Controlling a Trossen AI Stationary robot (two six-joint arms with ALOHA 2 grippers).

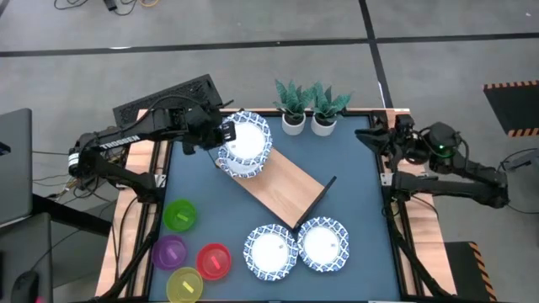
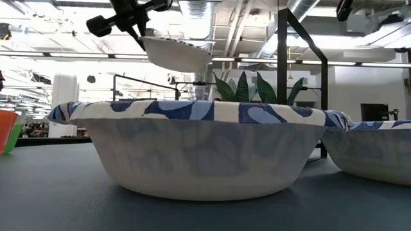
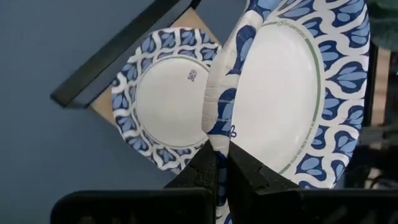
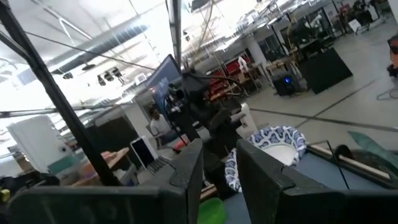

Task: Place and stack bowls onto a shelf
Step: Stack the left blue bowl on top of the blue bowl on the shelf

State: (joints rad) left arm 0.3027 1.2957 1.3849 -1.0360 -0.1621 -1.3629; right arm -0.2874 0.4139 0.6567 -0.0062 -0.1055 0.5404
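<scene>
My left gripper is shut on a white bowl with a blue patterned rim, held above a second such bowl. That second bowl sits on its base on the far-left end of the light-wood shelf board. In the left wrist view the held bowl hangs beside the shelved bowl. Two more patterned bowls rest near the table's near edge. Green, purple, red and yellow bowls stand near-left. My right gripper waits open at the right edge. My left gripper pinches the held bowl's rim between its two fingers, one inside the bowl and one outside. The fingers come from the table's left side. The bowl is lifted clear, above the bowl on the shelf, seen roughly level in the low view.
Two small potted plants stand at the far edge, just beyond the shelf. The shelf's black wire frame sticks out at its near-right end, close to the two patterned bowls. Bare blue tabletop lies right of the shelf.
</scene>
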